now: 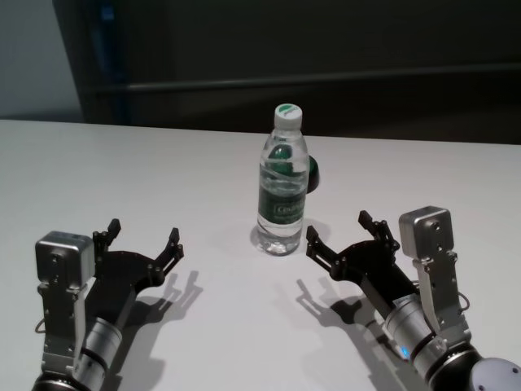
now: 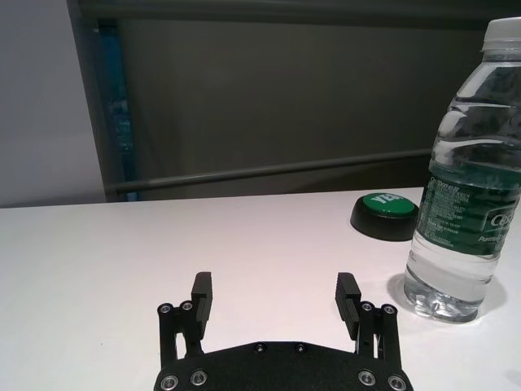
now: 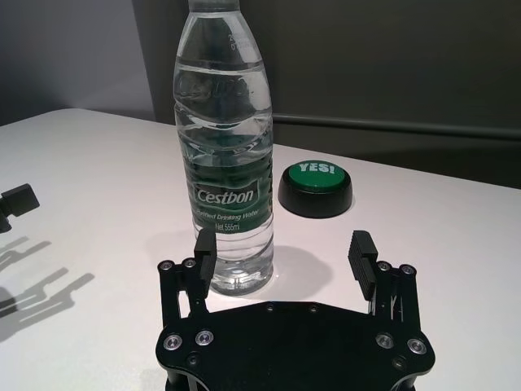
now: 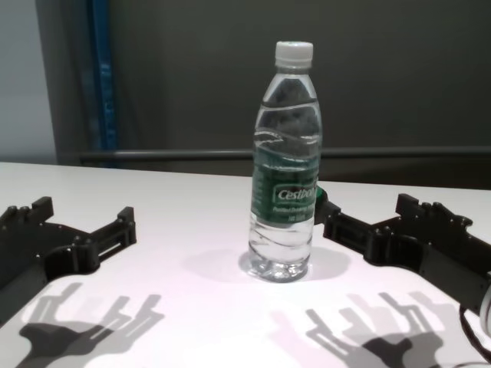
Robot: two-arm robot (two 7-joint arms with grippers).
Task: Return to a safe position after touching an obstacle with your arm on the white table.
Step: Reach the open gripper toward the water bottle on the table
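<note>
Clear plastic, the bottle (image 1: 282,189) stands upright near the middle of the white table (image 1: 122,175), a green-topped button (image 3: 315,188) just behind it. The right gripper (image 1: 350,235) hovers just beside the bottle's base, spread wide and holding nothing (whether a finger touches it I cannot tell). The left gripper (image 1: 142,239) sits well apart, equally wide and empty. Judging by this, the contact step is in hand; next the right arm should draw back without tipping the bottle.

Robot test lab (bare white table (image 1: 122,171), dark panelled wall (image 1: 326,57)).
</note>
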